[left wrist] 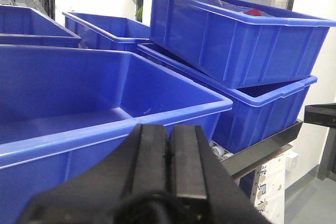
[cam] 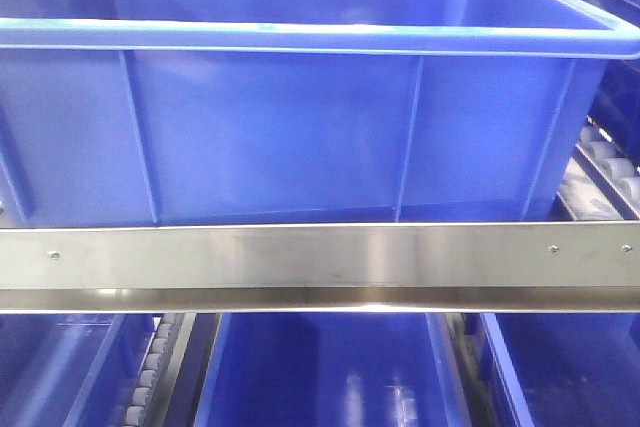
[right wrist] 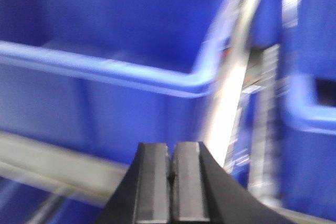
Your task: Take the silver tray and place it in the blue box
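Observation:
The blue box fills the front view and stands on a shelf behind a steel rail; what shows of its inside is bare. In the left wrist view the same kind of deep blue box lies just beyond my left gripper, which is shut with nothing between its fingers. In the blurred right wrist view my right gripper is also shut on nothing, in front of a blue box. The silver tray is out of view in every frame.
A steel shelf rail runs across below the box. More blue crates sit on the level beneath. Two stacked crates stand to the right, the upper one tilted, with something red inside. Rollers show at the right.

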Tool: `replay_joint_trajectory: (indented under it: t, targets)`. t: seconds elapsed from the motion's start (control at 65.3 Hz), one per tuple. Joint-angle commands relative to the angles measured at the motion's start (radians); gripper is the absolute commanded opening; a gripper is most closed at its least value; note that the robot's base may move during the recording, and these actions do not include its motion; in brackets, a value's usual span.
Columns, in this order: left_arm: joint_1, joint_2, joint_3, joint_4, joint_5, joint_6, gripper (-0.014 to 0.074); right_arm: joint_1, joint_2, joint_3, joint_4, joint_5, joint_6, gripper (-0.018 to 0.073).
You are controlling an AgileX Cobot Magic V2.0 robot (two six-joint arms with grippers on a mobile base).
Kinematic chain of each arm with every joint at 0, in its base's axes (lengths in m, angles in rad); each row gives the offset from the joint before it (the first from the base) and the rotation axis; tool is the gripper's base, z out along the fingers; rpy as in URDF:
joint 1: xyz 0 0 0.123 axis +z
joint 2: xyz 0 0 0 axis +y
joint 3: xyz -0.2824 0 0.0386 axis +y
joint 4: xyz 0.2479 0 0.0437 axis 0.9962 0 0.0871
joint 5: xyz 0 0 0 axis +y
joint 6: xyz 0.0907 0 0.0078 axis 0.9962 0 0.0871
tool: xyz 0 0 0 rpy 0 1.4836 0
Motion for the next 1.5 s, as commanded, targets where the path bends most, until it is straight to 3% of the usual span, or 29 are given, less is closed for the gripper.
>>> replay_joint_trajectory:
  t: [0.0, 0.199, 0.276, 0.398, 1.317, 1.455, 1.486]
  targets:
    - [-0.006, 0.009, -0.028, -0.018, -0.058, -0.004, -0.0087, -0.074, -0.002, 0.013, 0.103, -0.196, -0.147, 0.005]
    - [-0.006, 0.009, -0.028, -0.018, -0.058, -0.004, -0.0087, -0.204, -0.191, 0.059, 0.104, -0.106, -0.14, 0.005]
    - [-0.006, 0.009, -0.028, -0.018, -0.058, -0.004, -0.0087, -0.231, -0.263, 0.066, 0.104, -0.011, -0.119, 0.005]
    - [-0.006, 0.009, -0.026, -0.018, -0.056, -0.004, -0.0087, -0.23, -0.257, 0.066, 0.102, 0.034, -0.05, 0.005]
    - [-0.006, 0.01, -0.026, -0.018, -0.054, -0.004, -0.0087, -0.229, -0.256, 0.066, 0.092, 0.026, -0.052, 0.005]
    - [-0.006, 0.01, -0.029, -0.029, 0.014, 0.005, -0.0087, -0.229, -0.256, 0.066, 0.092, 0.026, -0.052, 0.005]
    - [-0.004, 0.01, -0.033, -0.075, 0.052, 0.056, -0.0087, -0.229, -0.256, 0.066, 0.092, 0.026, -0.052, 0.005]
